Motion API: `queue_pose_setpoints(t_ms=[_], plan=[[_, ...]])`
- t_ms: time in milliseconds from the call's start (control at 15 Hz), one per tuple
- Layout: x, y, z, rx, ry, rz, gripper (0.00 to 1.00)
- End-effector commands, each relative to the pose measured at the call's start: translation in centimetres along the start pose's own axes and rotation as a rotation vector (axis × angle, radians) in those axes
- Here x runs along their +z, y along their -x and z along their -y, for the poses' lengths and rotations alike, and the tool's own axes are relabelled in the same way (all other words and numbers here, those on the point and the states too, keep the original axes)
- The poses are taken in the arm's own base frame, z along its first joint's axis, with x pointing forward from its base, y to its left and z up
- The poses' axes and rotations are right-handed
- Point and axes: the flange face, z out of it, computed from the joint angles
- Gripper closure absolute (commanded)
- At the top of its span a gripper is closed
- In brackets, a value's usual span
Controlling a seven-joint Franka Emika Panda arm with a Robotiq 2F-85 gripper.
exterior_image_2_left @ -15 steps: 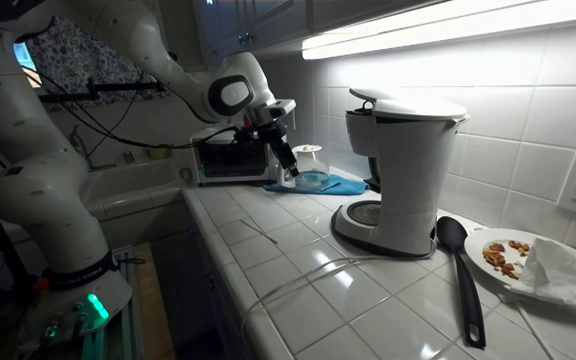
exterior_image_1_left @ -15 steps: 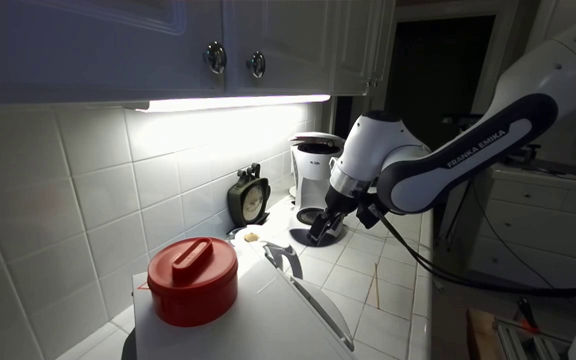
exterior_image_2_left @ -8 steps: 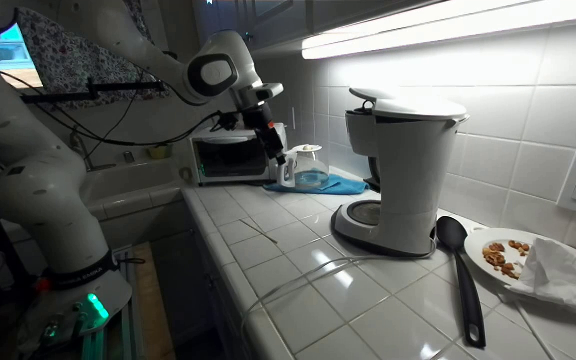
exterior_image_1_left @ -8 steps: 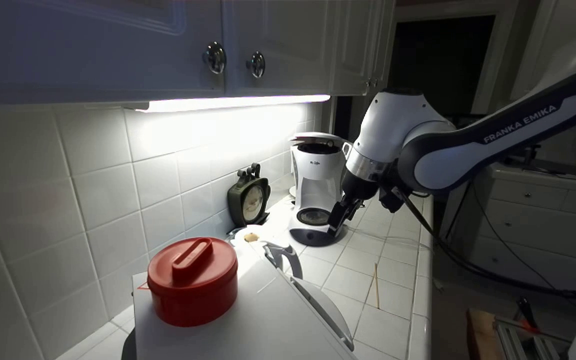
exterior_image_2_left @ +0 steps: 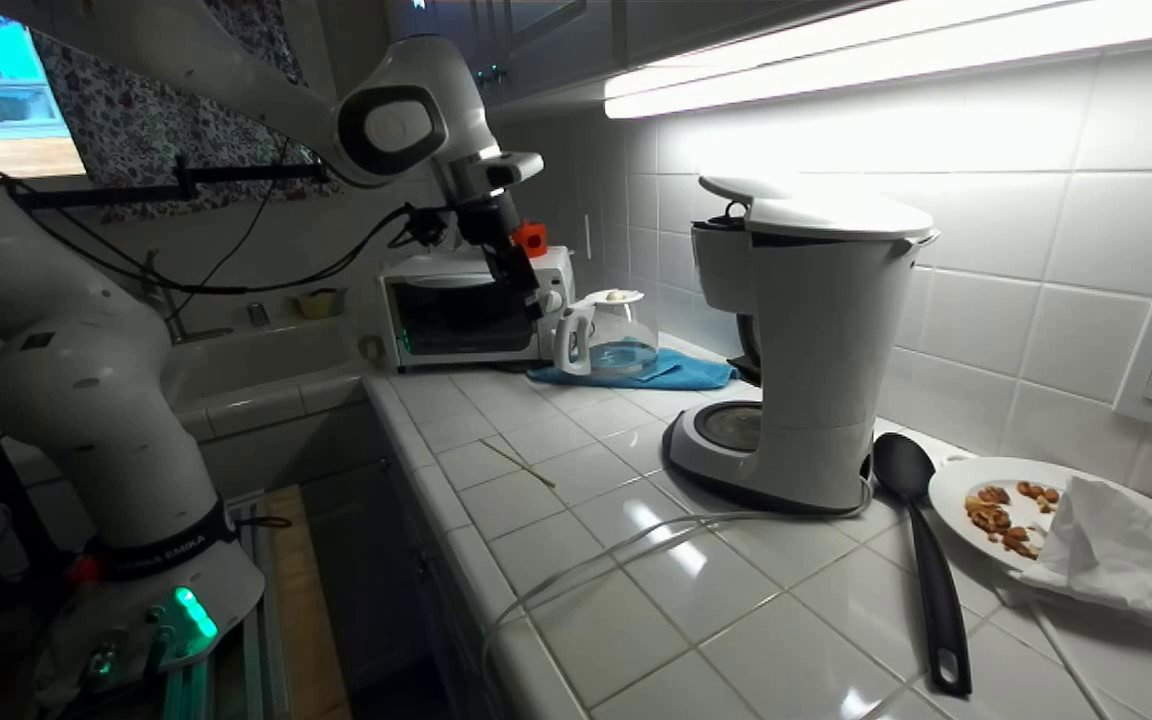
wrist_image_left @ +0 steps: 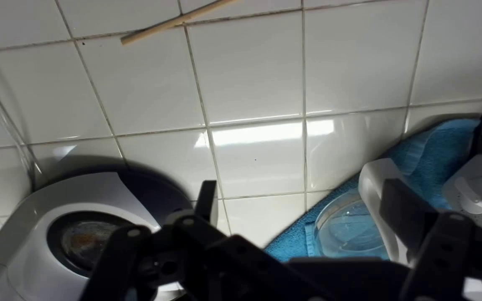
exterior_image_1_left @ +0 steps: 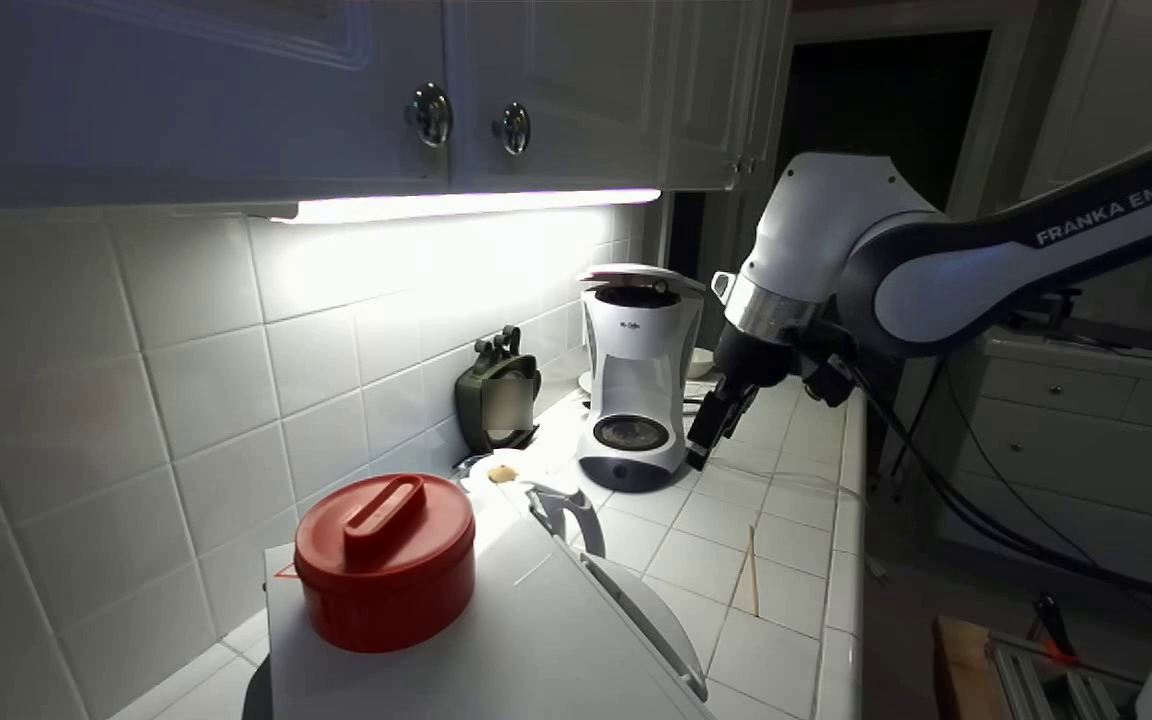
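Observation:
My gripper [wrist_image_left: 299,190] stands wide open in the wrist view, with no object between its fingers, and hangs above the tiled counter. In an exterior view the gripper [exterior_image_2_left: 534,305] is just left of and above the handle of a glass carafe [exterior_image_2_left: 626,345], apart from it. The carafe [wrist_image_left: 345,230] rests on a blue towel [wrist_image_left: 429,163]; its white handle [wrist_image_left: 377,200] lies partly behind one finger in the wrist view. A white coffee maker [exterior_image_1_left: 631,365] with its lid raised stands beyond the gripper [exterior_image_1_left: 706,440]. Its round hot plate [wrist_image_left: 84,242] bears nothing.
A thin wooden stick [exterior_image_2_left: 518,463] lies on the counter. Near the coffee maker are a black spoon [exterior_image_2_left: 926,570], a plate with nuts [exterior_image_2_left: 951,500] and a power cord [exterior_image_2_left: 576,570]. A toaster oven [exterior_image_2_left: 466,315] carries a red lidded pot [exterior_image_1_left: 386,570]. Cabinets [exterior_image_1_left: 556,100] hang overhead.
The arm has risen and drawn back toward the counter's front edge, away from the carafe handle and coffee maker. The gripper appears empty throughout; carafe and coffee maker stay put.

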Motion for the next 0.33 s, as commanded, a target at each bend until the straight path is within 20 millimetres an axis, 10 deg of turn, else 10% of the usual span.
queue_pose_setpoints(t_ms=[0,267], plan=[[-1.3,1.9,-0.3,0.002,-0.007,0.013,0.0],[-0.9,1.0,-0.2,0.002,0.003,0.008,0.0]])
